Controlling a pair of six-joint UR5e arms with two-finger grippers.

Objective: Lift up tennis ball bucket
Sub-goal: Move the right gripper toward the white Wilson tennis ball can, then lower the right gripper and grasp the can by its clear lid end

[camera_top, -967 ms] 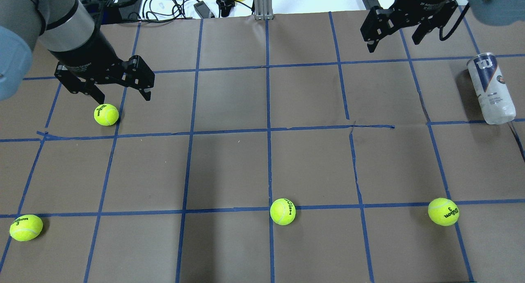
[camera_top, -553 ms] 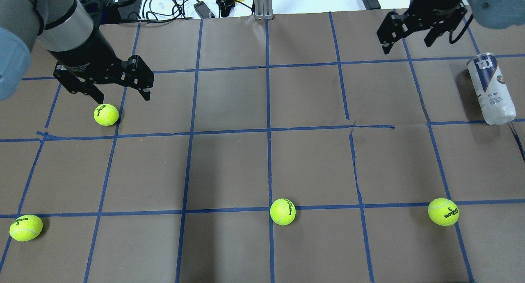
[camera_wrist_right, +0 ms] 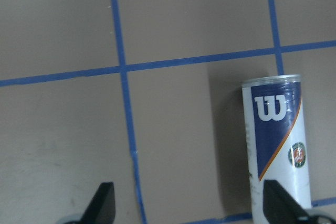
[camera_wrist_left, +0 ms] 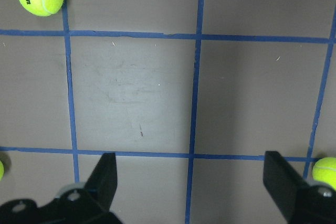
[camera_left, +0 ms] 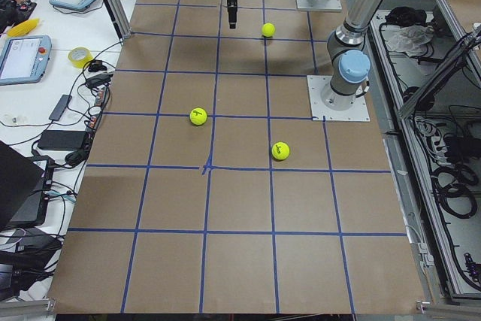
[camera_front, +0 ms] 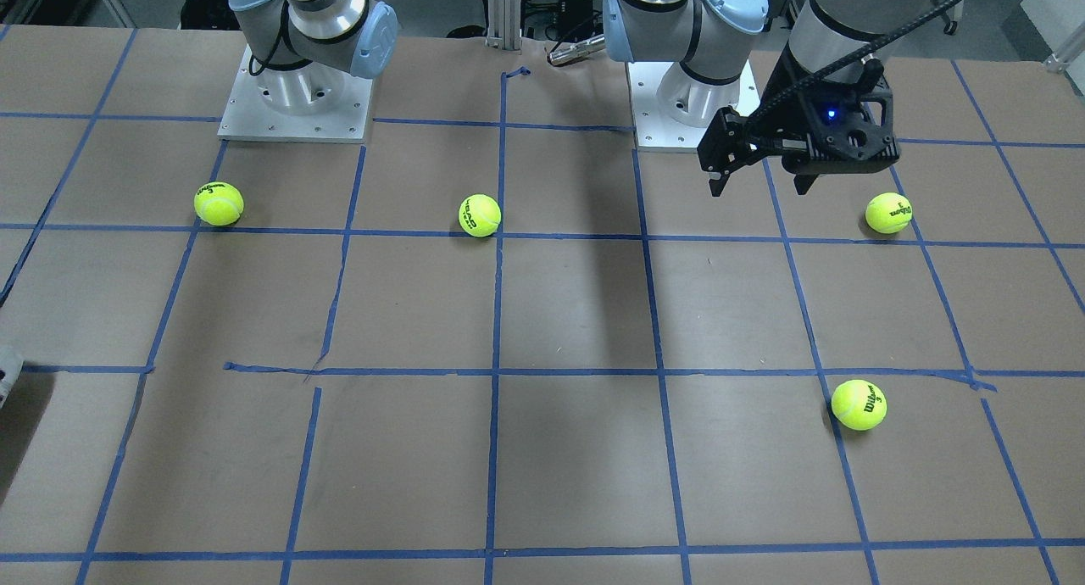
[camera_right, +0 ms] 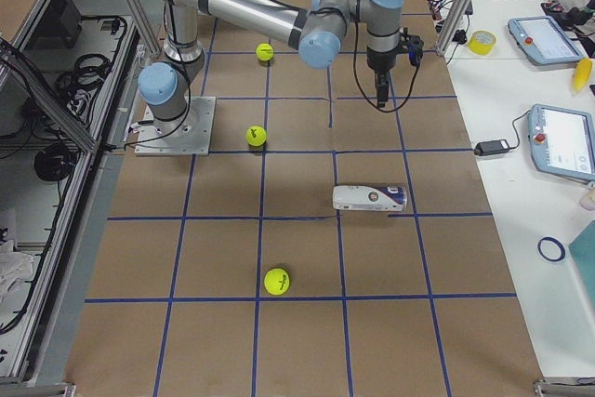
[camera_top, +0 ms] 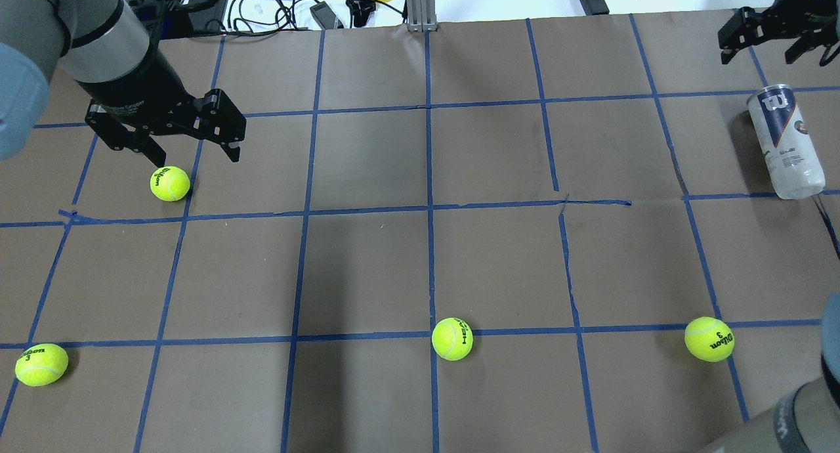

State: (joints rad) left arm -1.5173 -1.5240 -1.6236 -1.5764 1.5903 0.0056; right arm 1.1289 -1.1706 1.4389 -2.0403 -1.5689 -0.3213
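I see the tennis ball bucket [camera_top: 785, 141] lying on its side on the table [camera_top: 367, 269], far over at the robot's right edge. Its long axis runs roughly away from the robot, tilted a little. In the overhead view the rimmed end with the navy "W" label points to the far side. The clear end points back toward the robot and slightly outward. The right side view agrees: the bucket [camera_right: 370, 197] lies flat on the paper, navy end away from the base. Nothing touches it.

The right gripper [camera_top: 772, 54] hovers near the bucket, above the table, jaws spread wide, holding nothing. Its wrist camera looks down on the "W" end, which sits low on that view's right, in line with one finger rather than between the two.

The left gripper [camera_top: 197, 152] is across the table, well apart from the bucket, jaws also wide and empty. One tennis ball [camera_top: 170, 183] sits on the table well below the fingertips, not touching them. Three more balls [camera_top: 452, 339] lie along the near row, apart from the bucket.
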